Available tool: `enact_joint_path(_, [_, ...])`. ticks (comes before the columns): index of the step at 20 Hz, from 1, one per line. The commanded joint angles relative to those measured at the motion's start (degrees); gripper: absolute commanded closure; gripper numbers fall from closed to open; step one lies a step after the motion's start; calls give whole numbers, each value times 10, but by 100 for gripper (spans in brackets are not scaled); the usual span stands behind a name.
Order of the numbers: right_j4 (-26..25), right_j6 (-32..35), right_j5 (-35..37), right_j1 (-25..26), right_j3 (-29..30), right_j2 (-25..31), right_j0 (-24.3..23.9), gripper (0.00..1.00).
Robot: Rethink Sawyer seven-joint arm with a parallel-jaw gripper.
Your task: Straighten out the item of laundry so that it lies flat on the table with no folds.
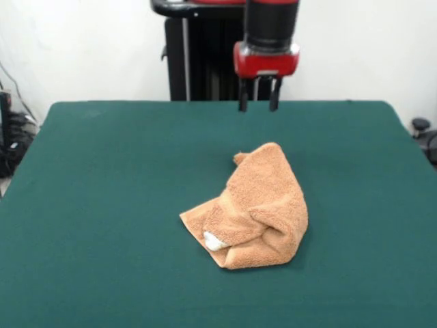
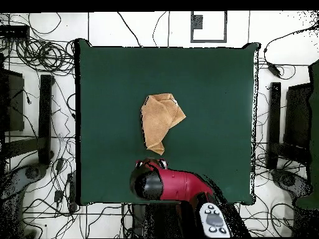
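Note:
The orange-tan terry towel [image 1: 256, 208] lies crumpled and folded over itself near the middle of the dark green table [image 1: 102, 205]. A small white label [image 1: 214, 240] peeks out at its near edge. In the overhead view the towel [image 2: 161, 119] is a bunched shape tapering to a point toward the robot. My gripper [image 1: 258, 104] hangs high above the table's far side, behind the towel and well clear of it, its two dark fingers [image 1: 243, 98] apart and empty. In the overhead view the arm's red and black head [image 2: 149, 179] covers the gripper.
The green table [image 2: 212, 81] spreads wide on all sides of the towel. The black pedestal [image 1: 198, 61] stands behind the far edge. Cables and stands [image 2: 43, 118] lie on the floor around the table.

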Motion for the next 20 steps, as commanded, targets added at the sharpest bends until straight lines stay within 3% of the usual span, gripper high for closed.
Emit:
enact_joint_path(1, [-32, -9, 31, 76, -137, 77, -19, 0])
enact_joint_path(7, [-63, -44, 60, 88, -180, 120, -54, 0])
enact_joint_path(20, [-78, -60, 140, 108, -271, 147, -59, 0])
